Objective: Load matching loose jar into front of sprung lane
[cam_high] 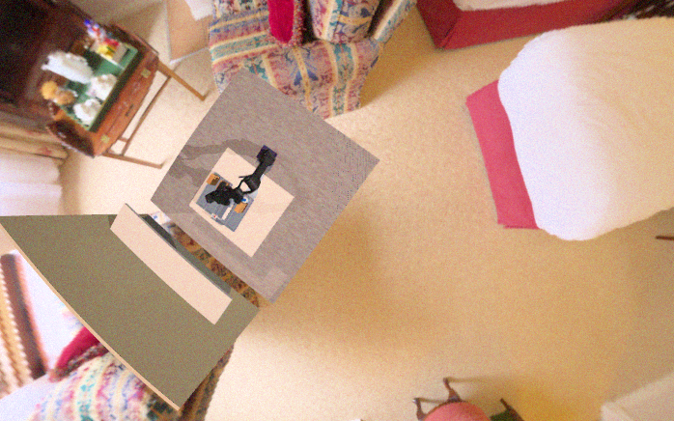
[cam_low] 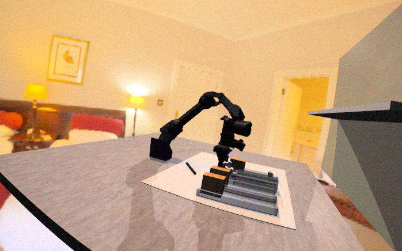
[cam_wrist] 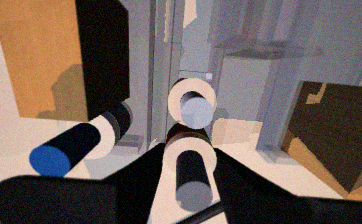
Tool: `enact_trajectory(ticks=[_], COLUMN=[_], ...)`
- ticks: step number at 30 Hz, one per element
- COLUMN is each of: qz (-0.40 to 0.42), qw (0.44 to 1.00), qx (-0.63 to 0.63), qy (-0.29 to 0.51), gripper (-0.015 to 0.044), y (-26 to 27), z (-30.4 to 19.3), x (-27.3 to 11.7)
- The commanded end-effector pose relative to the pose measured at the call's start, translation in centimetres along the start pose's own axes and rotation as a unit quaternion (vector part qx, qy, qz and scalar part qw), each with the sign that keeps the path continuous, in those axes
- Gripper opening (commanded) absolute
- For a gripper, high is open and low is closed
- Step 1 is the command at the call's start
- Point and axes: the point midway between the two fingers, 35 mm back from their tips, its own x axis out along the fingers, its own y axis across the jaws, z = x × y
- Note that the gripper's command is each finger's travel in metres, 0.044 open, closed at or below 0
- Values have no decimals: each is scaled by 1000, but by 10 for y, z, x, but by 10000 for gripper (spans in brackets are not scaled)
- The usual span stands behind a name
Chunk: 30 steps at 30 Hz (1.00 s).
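Observation:
My gripper [cam_wrist: 188,150] [cam_low: 220,163] points down and is shut on a jar with a grey cap and a cream shoulder [cam_wrist: 194,198]. The held jar is at the front end of the lane, close in front of a second grey-capped jar [cam_wrist: 197,113] in that lane. The two look nearly in line; whether they touch, and whether the held jar's base is on the lane floor, is hidden. The grey lane unit [cam_wrist: 243,82] [cam_low: 252,205] stretches away behind. The pusher plate and low front stop cannot be made out clearly. A jar with a blue cap [cam_wrist: 51,161] stands to the left in the wrist view.
An orange-and-dark block [cam_wrist: 40,60] rises at the left in the wrist view, and another block [cam_wrist: 333,135] at the right. In the exterior view, a block [cam_low: 214,184] stands at the unit's near corner. A black stick [cam_low: 190,168] lies on the cream mat [cam_low: 168,177].

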Motion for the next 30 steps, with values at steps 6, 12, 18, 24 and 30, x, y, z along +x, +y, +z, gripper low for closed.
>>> enact_trajectory(ticks=[6,12,18,24,30], qz=[5,5,5,5,5], qw=[1000,1000,1000,1000,1000], qx=[-7,-7,-7,-7,-7], qy=[-13,-13,-13,-13,-13], gripper=[0,0,0,0,0], y=[2,2,2,2,2], z=[7,8,8,9,10], x=[-2,-2,-2,-2,-1])
